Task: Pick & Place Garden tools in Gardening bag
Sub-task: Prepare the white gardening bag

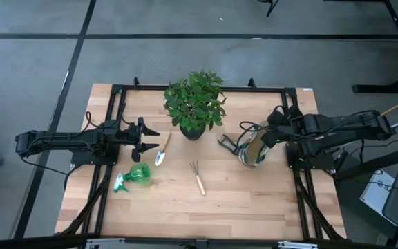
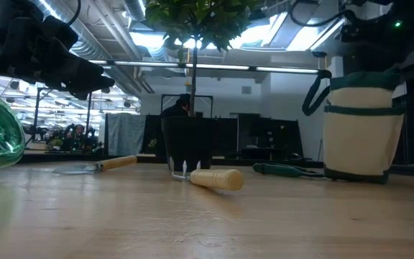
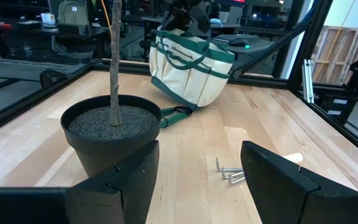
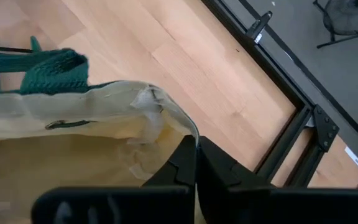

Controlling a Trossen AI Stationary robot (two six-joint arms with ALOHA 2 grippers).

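The cream gardening bag (image 1: 253,151) with green trim stands on the table at the right, and my right gripper (image 4: 196,152) is shut on its rim. The green-handled pruning shears (image 1: 228,143) lie beside the bag. In the middle lies the wooden-handled rake (image 1: 197,178). The trowel (image 1: 162,149) and the green spray bottle (image 1: 133,176) lie toward the left. My left gripper (image 1: 150,138) hovers open and level just left of the trowel, facing the plant pot (image 3: 112,134), and touches nothing. My right gripper pinches the bag's cream top rim (image 4: 180,124) between its two fingers, which slant down from above on the table's right side. Only a thin edge of cloth runs between the fingers. The bag's bottom (image 2: 358,173) rests on the table.
A leafy potted plant (image 1: 194,104) in a black pot stands at the middle of the table's far side, between the two arms. A black frame (image 1: 119,88) borders the wooden top. Bare wood lies along the near edge.
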